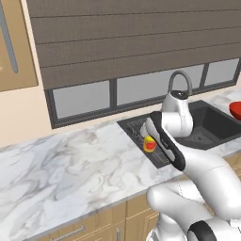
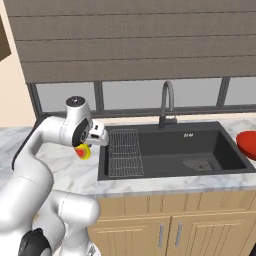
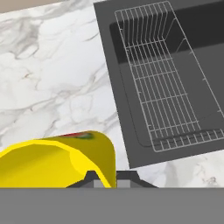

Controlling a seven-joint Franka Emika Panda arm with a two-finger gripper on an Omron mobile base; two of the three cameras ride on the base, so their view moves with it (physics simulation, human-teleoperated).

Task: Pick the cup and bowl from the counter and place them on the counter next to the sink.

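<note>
Over on the left, bare marble counter [image 1: 70, 160] runs toward the basin. Now the gripper [image 3: 105, 177], fingers pinched on the rim of the yellow cup [image 3: 61, 159], holds it above the counter just left of the sink [image 2: 165, 150], close to the wire rack [image 2: 124, 150]. The grip looks thin; if it lets go from this height, or drifts right, I'd expect the cup to tip or roll into the basin. Far right, the red bowl [image 2: 247, 142] sits on the counter beyond the sink, not yet touched.
</note>
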